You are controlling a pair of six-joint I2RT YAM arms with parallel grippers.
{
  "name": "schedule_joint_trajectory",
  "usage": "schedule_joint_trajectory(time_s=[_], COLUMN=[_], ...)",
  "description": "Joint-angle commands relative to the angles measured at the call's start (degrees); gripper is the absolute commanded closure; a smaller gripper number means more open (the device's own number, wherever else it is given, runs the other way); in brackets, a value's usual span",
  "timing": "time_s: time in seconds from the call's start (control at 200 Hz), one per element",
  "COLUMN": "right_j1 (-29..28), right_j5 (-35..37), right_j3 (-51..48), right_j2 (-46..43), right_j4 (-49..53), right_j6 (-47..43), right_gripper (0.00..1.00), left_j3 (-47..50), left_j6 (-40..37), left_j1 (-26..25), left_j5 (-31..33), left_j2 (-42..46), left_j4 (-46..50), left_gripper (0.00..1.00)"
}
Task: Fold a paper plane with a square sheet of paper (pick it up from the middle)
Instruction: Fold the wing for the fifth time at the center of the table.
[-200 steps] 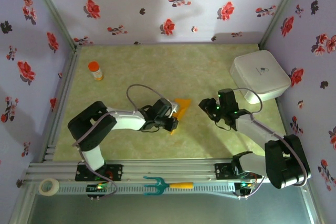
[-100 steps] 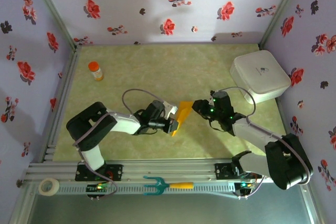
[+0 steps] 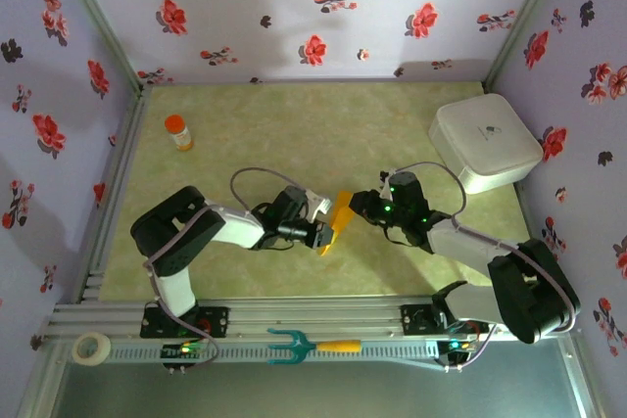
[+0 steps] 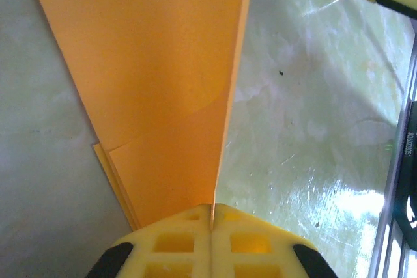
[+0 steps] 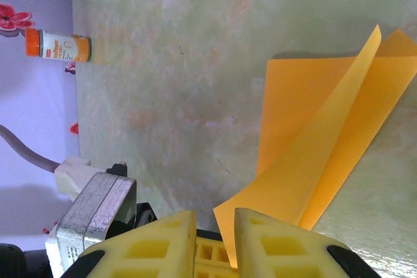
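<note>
The folded orange paper sheet fans out ahead of the left end effector. Its yellow fingers are pressed together on the sheet's narrow end, right at a crease line. The sheet's other end reaches across to the right end effector. There the fingers stand a narrow gap apart, with a corner of the paper poking into that gap, not visibly pinched. Ahead of the right end effector one flap stands up off the green surface, and the layers under it lie flat.

The paper looks very light, thin and floppy. It will likely sag or curl away from any single hold and slide easily on the glossy surface. Pulled taut between two holds, it could crease or tear. It is probably best taken at a folded edge near the centre crease, where the doubled layers are stiffer, with a light squeeze and no tugging.
</note>
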State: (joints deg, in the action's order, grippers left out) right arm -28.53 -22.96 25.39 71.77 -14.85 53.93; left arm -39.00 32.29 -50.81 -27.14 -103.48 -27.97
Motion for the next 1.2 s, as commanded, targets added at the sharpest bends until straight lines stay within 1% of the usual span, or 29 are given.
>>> schedule_joint_trajectory(time_s=[0.0, 0.115, 0.285, 0.435, 0.535, 0.71, 0.845, 0.93, 1.1, 1.2], right_j1=[-0.38, -0.47, -0.81, -0.91, -1.15, -1.44, -1.38, -1.2, 0.09, 0.97], right_j5=[-0.42, -1.84, -3.75, -3.8, -4.09, -4.28, -3.0, -2.26, -2.52, -4.43], right_j3=[-1.16, -2.2, -3.15, -3.13, -3.14, -2.55, -1.83, -1.85, -1.86, -0.83], right_j2=[-0.13, -0.2, -0.16, 1.57, 3.37, 6.93, 8.99, 10.02, 11.21, 12.43], right_j4=[0.0, -1.51, -3.1, -3.33, -5.35, -8.23, -8.75, -9.49, -10.92, -11.08], right_j6=[-1.13, -1.02, -1.29, -1.55, -0.73, 0.39, 0.37, 0.34, 0.82, 0.67], right_gripper=[0.77, 0.78, 0.81, 0.83, 0.84, 0.85, 0.86, 0.86, 0.86, 0.86], left_j3=[-1.5, -2.33, -4.46, -6.32, -7.57, -6.94, -5.78, -4.91, -3.66, -3.04], left_j6=[0.64, 1.1, 1.69, 2.06, 2.66, 3.99, 5.45, 6.41, 7.71, 8.73], left_j1=[0.27, 0.44, 0.52, 0.62, 0.87, 1.4, 1.93, 2.11, 2.47, 2.78], left_j5=[-1.88, -3.14, -3.88, -4.08, -4.26, -4.57, -4.57, -4.55, -4.51, -4.51], left_j2=[-1.61, -2.53, -4.06, -5.01, -5.9, -6.26, -6.01, -5.75, -5.5, -5.75], left_j4=[1.6, 1.91, 4.95, 7.89, 10.02, 8.7, 7.18, 5.82, 4.12, 2.96], left_gripper=[0.97, 0.96, 0.96, 0.96, 0.96, 0.97, 1.0, 1.0, 1.0, 1.0])
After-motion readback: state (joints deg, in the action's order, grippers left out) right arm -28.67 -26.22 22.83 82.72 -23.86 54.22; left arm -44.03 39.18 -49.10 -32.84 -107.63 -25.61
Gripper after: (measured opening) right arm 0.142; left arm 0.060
